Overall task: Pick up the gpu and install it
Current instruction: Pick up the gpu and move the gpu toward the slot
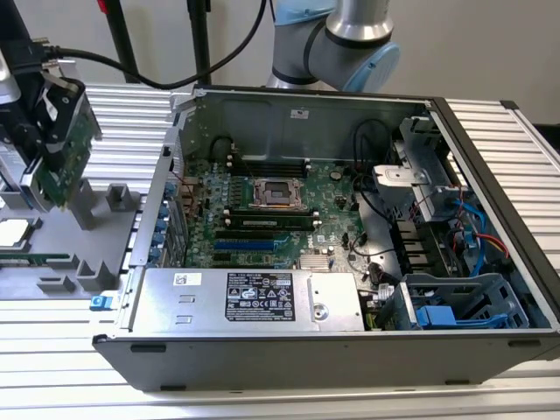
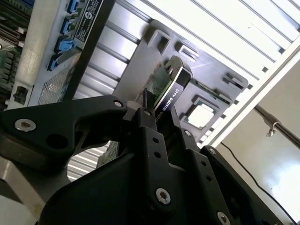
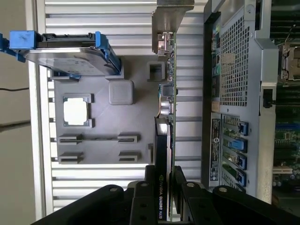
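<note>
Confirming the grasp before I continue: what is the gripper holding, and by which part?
The graphics card, pinched across its flat faces by the fingers near the middle of its length.

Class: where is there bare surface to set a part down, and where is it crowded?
Bare: the ribbed metal table in front of the grey moulded tray and open black computer case, and beside the case on the exterior view's right. Crowded: inside the case, and by the tray, where the tool holds the green gpu card.
</note>
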Action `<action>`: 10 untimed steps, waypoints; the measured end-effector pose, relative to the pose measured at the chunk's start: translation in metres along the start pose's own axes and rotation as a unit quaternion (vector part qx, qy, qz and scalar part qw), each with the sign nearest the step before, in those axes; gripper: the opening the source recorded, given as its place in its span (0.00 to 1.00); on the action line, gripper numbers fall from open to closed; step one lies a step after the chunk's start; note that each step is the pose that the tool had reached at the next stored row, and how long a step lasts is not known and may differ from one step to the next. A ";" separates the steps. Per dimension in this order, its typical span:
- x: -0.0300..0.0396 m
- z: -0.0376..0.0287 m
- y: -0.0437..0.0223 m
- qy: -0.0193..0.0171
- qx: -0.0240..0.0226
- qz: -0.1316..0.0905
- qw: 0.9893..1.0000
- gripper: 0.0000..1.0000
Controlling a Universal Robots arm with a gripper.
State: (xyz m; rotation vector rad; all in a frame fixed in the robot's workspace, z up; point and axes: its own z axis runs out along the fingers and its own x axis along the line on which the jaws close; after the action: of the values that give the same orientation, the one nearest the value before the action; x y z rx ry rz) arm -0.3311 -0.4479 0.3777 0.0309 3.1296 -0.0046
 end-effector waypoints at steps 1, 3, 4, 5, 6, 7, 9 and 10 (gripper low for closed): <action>0.0000 -0.0008 0.0000 0.000 0.000 0.000 1.000 0.00; 0.0000 -0.0026 0.0000 0.000 0.000 0.000 1.000 0.00; 0.0000 -0.0033 0.0000 0.000 0.000 0.000 1.000 0.00; 0.0000 -0.0041 0.0000 0.000 0.000 0.000 1.000 0.00; -0.0001 -0.0050 0.0000 0.000 0.000 0.000 1.000 0.00; -0.0001 -0.0058 0.0000 0.000 0.000 0.000 1.000 0.00; -0.0001 -0.0074 0.0000 0.000 0.000 0.000 1.000 0.00; -0.0001 -0.0083 0.0000 0.000 0.000 0.000 1.000 0.00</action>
State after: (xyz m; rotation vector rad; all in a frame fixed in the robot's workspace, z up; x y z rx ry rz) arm -0.3311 -0.4479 0.3860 0.0309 3.1298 -0.0048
